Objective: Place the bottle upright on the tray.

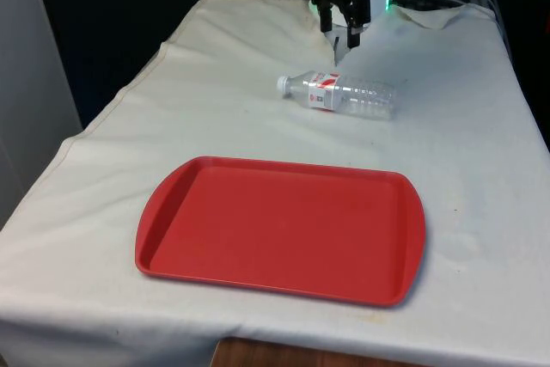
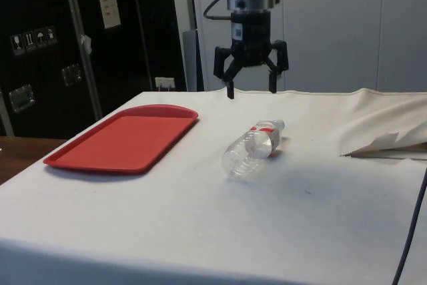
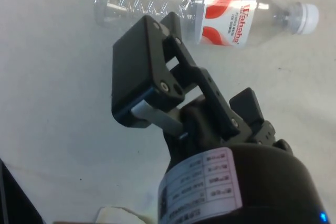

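Fingers of the black two-finger gripper hang spread apart above the white cloth, holding nothing. Near it lies the clear plastic bottle on its side, well apart from the red plastic tray.

A white cloth covers the table, creased and rumpled at its far right corner in the front view, with dark cabinets and a pale wall behind in the side view.
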Action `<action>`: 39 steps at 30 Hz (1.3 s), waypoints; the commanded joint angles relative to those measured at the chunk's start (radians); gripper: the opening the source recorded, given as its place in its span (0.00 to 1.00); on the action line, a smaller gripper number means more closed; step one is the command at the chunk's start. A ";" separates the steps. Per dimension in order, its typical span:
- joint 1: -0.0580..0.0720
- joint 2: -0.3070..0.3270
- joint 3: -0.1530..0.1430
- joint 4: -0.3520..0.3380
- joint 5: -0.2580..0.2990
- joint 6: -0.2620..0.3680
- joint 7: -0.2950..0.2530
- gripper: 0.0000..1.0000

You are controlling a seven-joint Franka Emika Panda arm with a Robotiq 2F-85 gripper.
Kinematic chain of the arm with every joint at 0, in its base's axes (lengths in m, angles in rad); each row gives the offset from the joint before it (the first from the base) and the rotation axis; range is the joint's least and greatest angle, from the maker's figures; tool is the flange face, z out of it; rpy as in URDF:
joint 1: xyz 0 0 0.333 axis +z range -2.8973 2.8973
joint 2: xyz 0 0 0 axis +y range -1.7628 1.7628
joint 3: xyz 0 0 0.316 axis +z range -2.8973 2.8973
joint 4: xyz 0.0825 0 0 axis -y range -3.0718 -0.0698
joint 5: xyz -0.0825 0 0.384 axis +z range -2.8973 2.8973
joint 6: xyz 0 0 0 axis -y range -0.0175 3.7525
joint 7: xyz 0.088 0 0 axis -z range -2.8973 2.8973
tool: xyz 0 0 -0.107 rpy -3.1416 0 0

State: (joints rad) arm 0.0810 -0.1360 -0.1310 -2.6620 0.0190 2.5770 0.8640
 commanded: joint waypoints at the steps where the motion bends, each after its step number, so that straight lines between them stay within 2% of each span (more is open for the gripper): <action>1: 0.003 0.001 -0.001 -0.005 0.017 0.018 0.003 1.00; 7: 0.004 0.007 0.000 -0.006 0.023 0.023 0.036 1.00; 8: 0.000 0.006 0.000 -0.001 0.010 0.004 0.035 1.00; 9: 0.003 0.007 0.001 -0.006 0.025 0.024 0.040 1.00; 16: 0.005 0.010 0.001 -0.018 0.037 0.041 0.067 1.00; 17: 0.001 0.008 0.001 -0.015 0.022 0.023 0.069 1.00; 18: 0.005 0.010 0.001 -0.021 0.037 0.045 0.072 1.00; 21: 0.006 0.011 0.003 -0.029 0.041 0.059 0.087 1.00; 25: 0.007 0.014 0.005 -0.038 0.052 0.076 0.098 1.00; 26: 0.003 0.012 0.003 -0.033 0.038 0.055 0.093 1.00; 27: 0.007 0.014 0.005 -0.040 0.054 0.080 0.102 1.00; 32: 0.011 0.019 0.008 -0.051 0.063 0.102 0.125 1.00; 34: 0.007 0.020 0.008 -0.046 0.053 0.085 0.124 1.00; 35: 0.011 0.020 0.010 -0.053 0.071 0.109 0.131 1.00; 39: 0.011 0.028 0.012 -0.056 0.081 0.119 0.148 1.00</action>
State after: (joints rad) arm 0.0900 -0.1130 -0.1210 -2.7150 0.0920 2.6750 1.0050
